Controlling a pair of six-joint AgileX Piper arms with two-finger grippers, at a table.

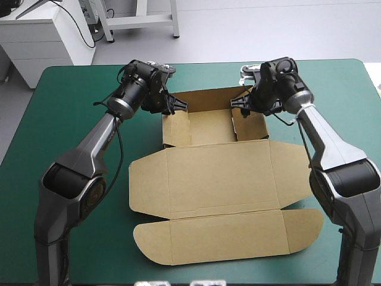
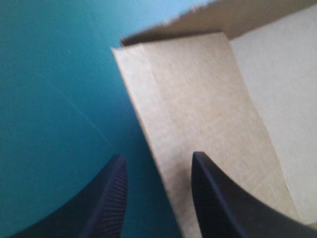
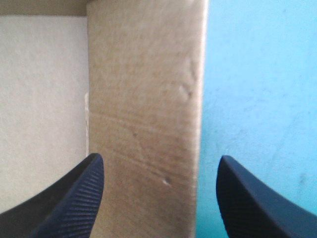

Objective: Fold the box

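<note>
The brown box [image 1: 220,179] lies mid-table, its far part raised into a tray with walls, its lid and flaps flat toward the near edge. My left gripper [image 1: 178,106] is at the tray's far left corner, open. In the left wrist view its fingers [image 2: 156,198] straddle the edge of the left wall [image 2: 198,124], one over the teal-green cover, one over the board. My right gripper [image 1: 238,102] is at the far right corner, open. In the right wrist view its fingers [image 3: 158,198] stand wide on either side of the right wall [image 3: 148,109].
The teal-green cover [image 1: 71,119] is bare to the left and right of the box. The flat lid [image 1: 214,179] and front flap [image 1: 226,238] reach toward the table's near edge.
</note>
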